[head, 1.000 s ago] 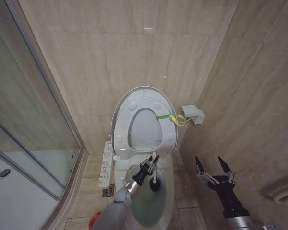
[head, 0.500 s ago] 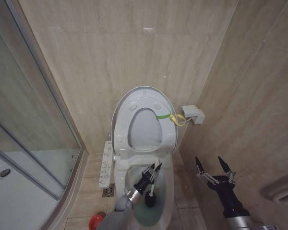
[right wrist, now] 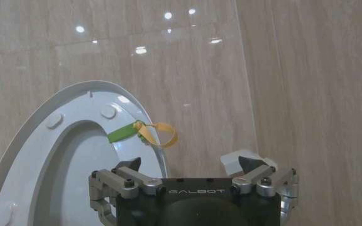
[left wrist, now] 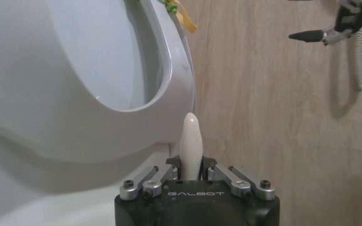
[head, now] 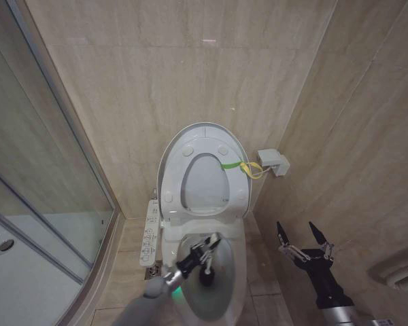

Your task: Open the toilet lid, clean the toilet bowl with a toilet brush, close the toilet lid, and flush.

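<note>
At the bottom centre of the head view, the left claw reaches over the toilet bowl, its fingers pressed together on the white handle of the toilet brush. The dark bristle head hangs just below the claw, inside the basin, in the lower middle of the frame. In the left wrist view the same left claw pinches the pale stick between its two fingers, the rounded handle tip rising out of them at the centre of the frame.

At the lower right of the head view, the right claw hangs beside the toilet in front of the tiled side wall, its two dark fingers spread wide with nothing between them. The right wrist view shows that right claw spread the same way, at the bottom of the frame.

Farther off, in the middle of the head view, the toilet lid stands upright against the back wall, with the seat ring raised against it. A green-and-yellow band is tied at its right edge, and two round bumpers show near its top. A small white wall box sits just right of the band.

By count: two claws, one brush, one lid, one bowl, one band.

A glass shower screen fills the left of the head view.
</note>
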Available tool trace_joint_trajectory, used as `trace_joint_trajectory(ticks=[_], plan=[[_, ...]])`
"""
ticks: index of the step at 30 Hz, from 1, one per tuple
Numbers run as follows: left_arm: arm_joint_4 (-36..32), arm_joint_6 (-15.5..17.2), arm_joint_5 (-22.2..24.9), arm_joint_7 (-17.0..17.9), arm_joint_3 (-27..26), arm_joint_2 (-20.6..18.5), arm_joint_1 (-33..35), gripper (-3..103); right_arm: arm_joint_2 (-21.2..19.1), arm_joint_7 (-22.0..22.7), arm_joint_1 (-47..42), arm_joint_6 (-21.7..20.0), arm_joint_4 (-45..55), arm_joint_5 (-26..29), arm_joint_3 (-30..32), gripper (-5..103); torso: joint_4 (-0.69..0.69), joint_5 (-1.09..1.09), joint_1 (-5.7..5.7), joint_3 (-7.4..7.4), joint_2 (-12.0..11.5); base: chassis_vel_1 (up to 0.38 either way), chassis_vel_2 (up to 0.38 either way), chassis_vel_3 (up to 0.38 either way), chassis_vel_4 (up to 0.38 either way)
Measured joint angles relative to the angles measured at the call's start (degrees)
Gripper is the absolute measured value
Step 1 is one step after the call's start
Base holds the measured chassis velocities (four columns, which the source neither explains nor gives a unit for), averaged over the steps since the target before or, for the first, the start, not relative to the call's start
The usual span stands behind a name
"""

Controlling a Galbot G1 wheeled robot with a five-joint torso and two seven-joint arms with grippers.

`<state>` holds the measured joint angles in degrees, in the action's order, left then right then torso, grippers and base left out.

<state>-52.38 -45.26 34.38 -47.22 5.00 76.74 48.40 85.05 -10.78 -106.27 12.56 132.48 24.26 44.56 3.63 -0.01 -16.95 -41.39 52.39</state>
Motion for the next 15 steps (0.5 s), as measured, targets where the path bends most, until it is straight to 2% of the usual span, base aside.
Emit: trace_joint_trajectory(ticks=[5, 15], plan=[[-5.9, 1.3, 1.6, 0.7, 1.4, -5.7, 2.4, 21, 0.0, 0.0, 0.0, 0.0, 0.0, 0.0, 0.0, 100, 0.01, 0.00, 0.00, 0.00, 0.0, 0.000, 0.000, 0.000, 0.000], [-11.2, 1.9, 1.6, 2.3, 1.0, -8.6, 6.7, 21, 0.0, 0.0, 0.0, 0.0, 0.0, 0.0, 0.0, 100, 0.01, 0.00, 0.00, 0.00, 0.0, 0.000, 0.000, 0.000, 0.000]])
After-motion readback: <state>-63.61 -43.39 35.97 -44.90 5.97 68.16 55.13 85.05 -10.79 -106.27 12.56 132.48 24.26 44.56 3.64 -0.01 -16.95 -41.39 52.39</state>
